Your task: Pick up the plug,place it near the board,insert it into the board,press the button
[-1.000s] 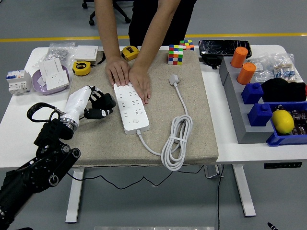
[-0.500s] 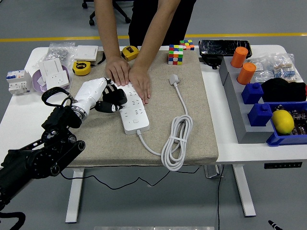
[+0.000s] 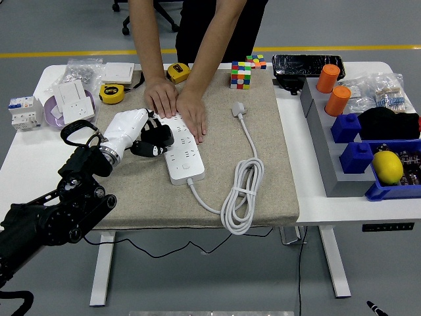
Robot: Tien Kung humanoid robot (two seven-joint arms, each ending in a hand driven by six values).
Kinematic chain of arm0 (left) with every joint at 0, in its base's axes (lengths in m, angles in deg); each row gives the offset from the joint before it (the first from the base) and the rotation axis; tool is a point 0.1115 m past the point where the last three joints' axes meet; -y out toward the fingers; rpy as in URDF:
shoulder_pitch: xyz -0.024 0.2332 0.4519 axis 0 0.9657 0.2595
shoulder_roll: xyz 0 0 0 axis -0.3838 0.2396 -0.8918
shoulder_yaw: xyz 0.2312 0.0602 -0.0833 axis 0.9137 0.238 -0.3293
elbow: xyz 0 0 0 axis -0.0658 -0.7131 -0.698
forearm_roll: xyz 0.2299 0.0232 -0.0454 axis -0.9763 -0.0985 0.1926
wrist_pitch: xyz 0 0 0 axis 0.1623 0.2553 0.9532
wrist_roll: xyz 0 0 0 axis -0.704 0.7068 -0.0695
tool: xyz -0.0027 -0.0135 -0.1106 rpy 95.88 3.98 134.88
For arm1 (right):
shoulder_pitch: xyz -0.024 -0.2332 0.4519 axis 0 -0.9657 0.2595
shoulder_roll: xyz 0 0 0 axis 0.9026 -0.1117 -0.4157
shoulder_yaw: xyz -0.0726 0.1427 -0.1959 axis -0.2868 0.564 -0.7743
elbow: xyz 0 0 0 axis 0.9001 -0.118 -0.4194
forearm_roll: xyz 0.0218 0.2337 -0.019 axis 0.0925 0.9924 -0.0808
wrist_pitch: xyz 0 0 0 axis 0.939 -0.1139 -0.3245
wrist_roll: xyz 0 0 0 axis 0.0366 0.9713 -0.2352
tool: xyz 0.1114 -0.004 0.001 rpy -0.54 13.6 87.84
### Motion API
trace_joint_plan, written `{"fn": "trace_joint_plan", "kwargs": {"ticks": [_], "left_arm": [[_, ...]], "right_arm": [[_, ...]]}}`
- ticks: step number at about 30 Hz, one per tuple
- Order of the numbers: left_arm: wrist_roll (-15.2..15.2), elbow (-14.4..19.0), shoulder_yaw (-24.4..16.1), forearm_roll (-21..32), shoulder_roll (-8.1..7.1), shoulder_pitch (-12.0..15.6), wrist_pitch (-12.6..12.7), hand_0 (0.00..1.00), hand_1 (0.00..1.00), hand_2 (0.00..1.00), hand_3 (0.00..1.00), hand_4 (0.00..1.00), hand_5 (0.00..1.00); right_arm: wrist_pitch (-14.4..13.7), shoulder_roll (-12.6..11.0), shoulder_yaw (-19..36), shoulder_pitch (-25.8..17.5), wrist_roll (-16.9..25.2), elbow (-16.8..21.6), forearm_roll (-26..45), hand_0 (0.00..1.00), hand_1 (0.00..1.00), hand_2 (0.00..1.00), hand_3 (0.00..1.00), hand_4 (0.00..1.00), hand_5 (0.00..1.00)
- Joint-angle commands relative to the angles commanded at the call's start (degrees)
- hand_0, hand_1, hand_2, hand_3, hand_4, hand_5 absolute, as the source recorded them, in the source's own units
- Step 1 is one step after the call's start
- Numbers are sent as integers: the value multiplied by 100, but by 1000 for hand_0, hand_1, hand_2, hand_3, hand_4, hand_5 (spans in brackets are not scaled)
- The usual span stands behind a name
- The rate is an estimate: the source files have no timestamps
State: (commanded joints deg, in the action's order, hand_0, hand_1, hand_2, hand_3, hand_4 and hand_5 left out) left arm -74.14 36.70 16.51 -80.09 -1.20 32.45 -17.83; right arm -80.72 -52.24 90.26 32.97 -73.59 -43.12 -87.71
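In the head view, a white table (image 3: 316, 204) carries a beige mat (image 3: 263, 191), and on the mat lies the white board (image 3: 179, 150), a long power strip running from the far left toward the near middle. Its white cable runs off the near end, loops into a coil (image 3: 243, 197) near the mat's front edge, and leads up to the plug (image 3: 238, 109), which lies flat on the mat well to the right of the board and apart from it.

The left hand (image 3: 148, 137) reaches in from the lower left, its white shell over black fingers (image 3: 156, 139) that are curled, and they sit at the board's left edge; whether they actually touch it is hard to tell from here. The hand grips nothing.

A person stands at the far side with 2 hands (image 3: 177, 108) pressed flat on the far end of the board.

A colour cube (image 3: 241, 74) stands at the mat's far edge, and 2 orange cylinders (image 3: 332, 89) stand in a grey holder at the right.
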Motion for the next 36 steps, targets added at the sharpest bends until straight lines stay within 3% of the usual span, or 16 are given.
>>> {"fn": "trace_joint_plan", "kwargs": {"ticks": [36], "left_arm": [[1, -263, 111, -90, 104, -49, -26, 600, 394, 297, 400, 528, 2]], "right_arm": [[16, -23, 49, -31, -6, 0, -79, 869, 825, 800, 815, 998, 908]]}}
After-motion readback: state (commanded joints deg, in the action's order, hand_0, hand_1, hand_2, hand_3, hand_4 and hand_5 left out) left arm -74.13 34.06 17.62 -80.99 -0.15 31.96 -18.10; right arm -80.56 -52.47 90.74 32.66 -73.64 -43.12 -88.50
